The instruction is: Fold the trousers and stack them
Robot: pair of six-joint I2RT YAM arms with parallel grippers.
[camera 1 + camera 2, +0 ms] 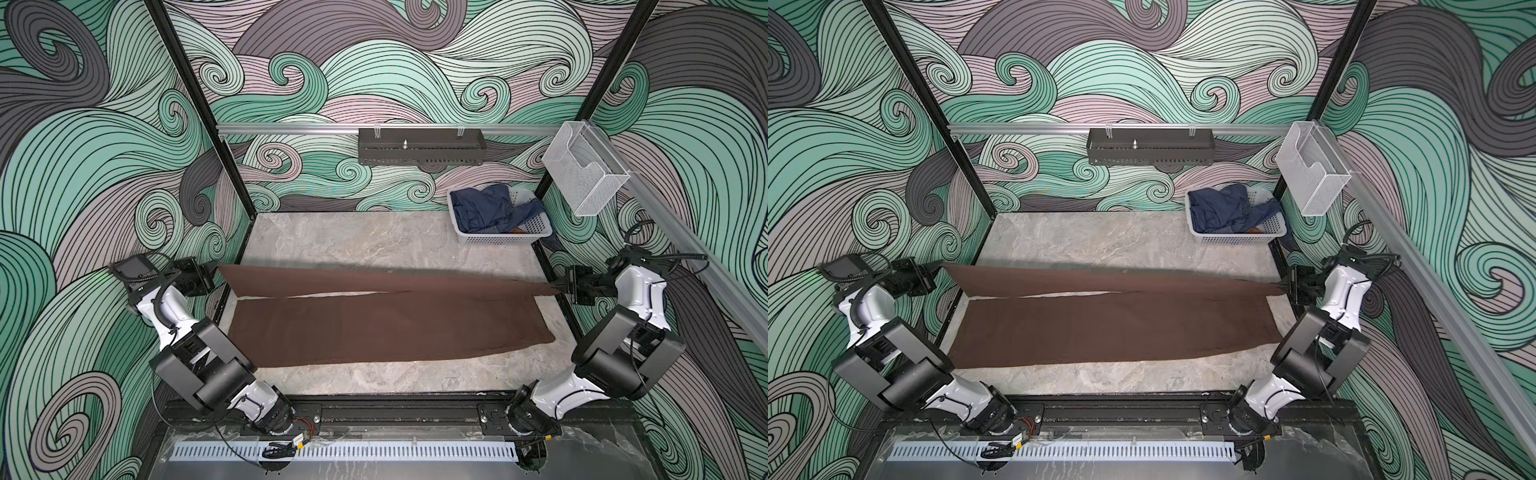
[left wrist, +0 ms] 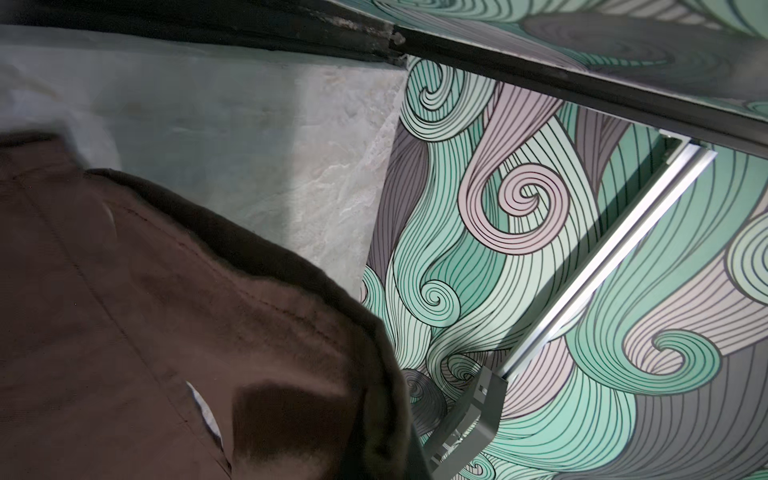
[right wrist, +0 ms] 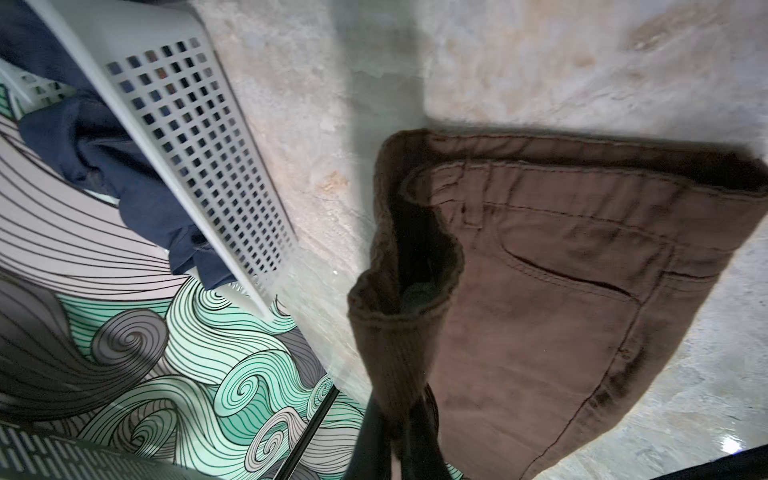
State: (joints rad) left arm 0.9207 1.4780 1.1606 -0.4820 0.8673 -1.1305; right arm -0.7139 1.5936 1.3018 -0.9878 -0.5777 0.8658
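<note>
The dark brown trousers (image 1: 386, 328) (image 1: 1113, 328) stretch across the marble table (image 1: 374, 241) from left to right. The near leg lies flat. The far leg is lifted and pulled taut between both grippers. At the table's left edge my left gripper (image 1: 211, 272) (image 1: 936, 270) is shut on the hem end; in the left wrist view the brown trousers (image 2: 166, 311) cover its jaws. At the right edge my right gripper (image 1: 562, 286) (image 1: 1285, 289) is shut on the waistband. The right wrist view shows the trousers (image 3: 540, 291), with waistband and pocket, pinched in my right gripper (image 3: 399, 453).
A white perforated basket (image 1: 498, 239) (image 1: 1237, 237) (image 3: 199, 158) holding navy denim garments (image 1: 482, 208) stands at the back right corner. A dark tray (image 1: 419, 147) hangs on the back rail, and a wire basket (image 1: 586, 170) hangs on the right rail.
</note>
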